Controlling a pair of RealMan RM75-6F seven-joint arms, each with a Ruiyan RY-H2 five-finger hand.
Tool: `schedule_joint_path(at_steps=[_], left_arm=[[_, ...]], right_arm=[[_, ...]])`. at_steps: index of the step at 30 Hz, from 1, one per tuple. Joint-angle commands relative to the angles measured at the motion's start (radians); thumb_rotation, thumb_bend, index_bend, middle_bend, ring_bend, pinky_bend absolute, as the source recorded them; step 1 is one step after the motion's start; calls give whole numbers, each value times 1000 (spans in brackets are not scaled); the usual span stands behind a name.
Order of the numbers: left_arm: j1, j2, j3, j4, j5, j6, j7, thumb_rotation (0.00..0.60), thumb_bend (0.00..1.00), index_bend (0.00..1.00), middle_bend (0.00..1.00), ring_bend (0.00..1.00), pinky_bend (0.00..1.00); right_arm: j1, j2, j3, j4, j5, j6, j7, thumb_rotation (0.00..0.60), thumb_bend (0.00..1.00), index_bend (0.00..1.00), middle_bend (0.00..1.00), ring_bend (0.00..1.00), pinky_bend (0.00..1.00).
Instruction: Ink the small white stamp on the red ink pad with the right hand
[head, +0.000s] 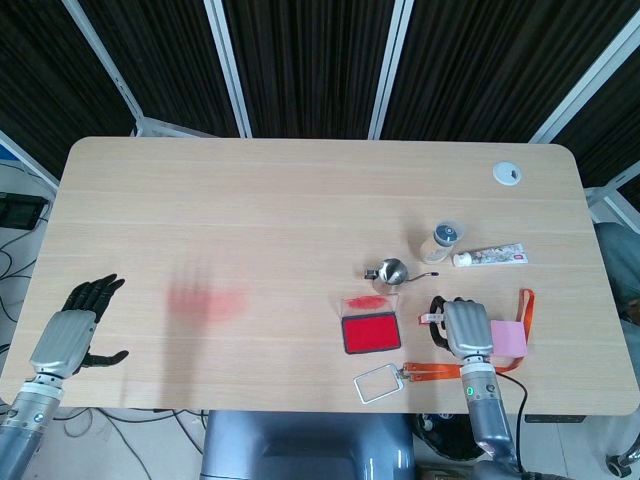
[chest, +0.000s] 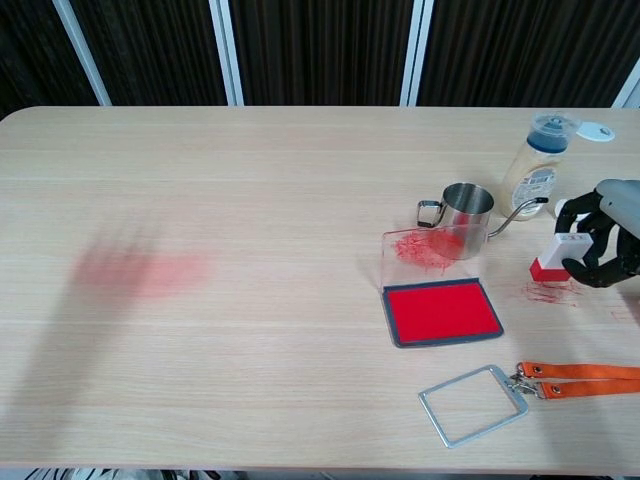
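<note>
The left hand (head: 70, 335) lies at the near left corner of the table (head: 300, 210), fingers spread wide and holding nothing; its arm runs off the bottom edge of the head view, and the chest view does not show it at all. Past its fingertips, toward the middle, a faint red smear (chest: 135, 268) marks the wood, with broad bare tabletop around it.

Further right sits the red ink pad (chest: 441, 311), uncovered, with a clear lid (chest: 425, 248) smudged red standing just behind it and a metal cup (chest: 462, 207) behind that. A wire-framed tag (chest: 472, 404) on an orange strap (chest: 575, 373) lies near the front edge.

The right hand (head: 466, 327) is to the right of the pad and apart from it. Its fingers (chest: 590, 265) pinch the small white stamp (chest: 553, 257), whose red base sits at or just above the table over red scribbles (chest: 550, 293); whether it touches is hard to tell. The chest view cuts this hand off at the right edge. A pink block (head: 510, 338) lies just right of the hand, partly hidden by it. Behind the fingers stand a bottle (chest: 537, 165) and a tube (head: 490, 257).
</note>
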Motion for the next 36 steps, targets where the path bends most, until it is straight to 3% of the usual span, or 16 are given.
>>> schedule_joint_path(at_steps=[1, 15, 36], left_arm=[[1, -1, 0, -1, -2, 2, 2, 600, 11, 0, 0, 0, 0], [6, -5, -3, 1, 1, 11, -5, 600, 11, 0, 0, 0, 0], [6, -4, -4, -1, 0, 7, -4, 600, 11, 0, 0, 0, 0]], right_arm=[[-2, -6, -6, 22, 1, -12, 21, 600, 602, 766, 649, 490, 509], [8, -77, -7, 133, 17, -52, 60, 600, 587, 767, 617, 478, 509], [10, -99, -4, 169, 24, -63, 59, 600, 521, 758, 569, 446, 509]])
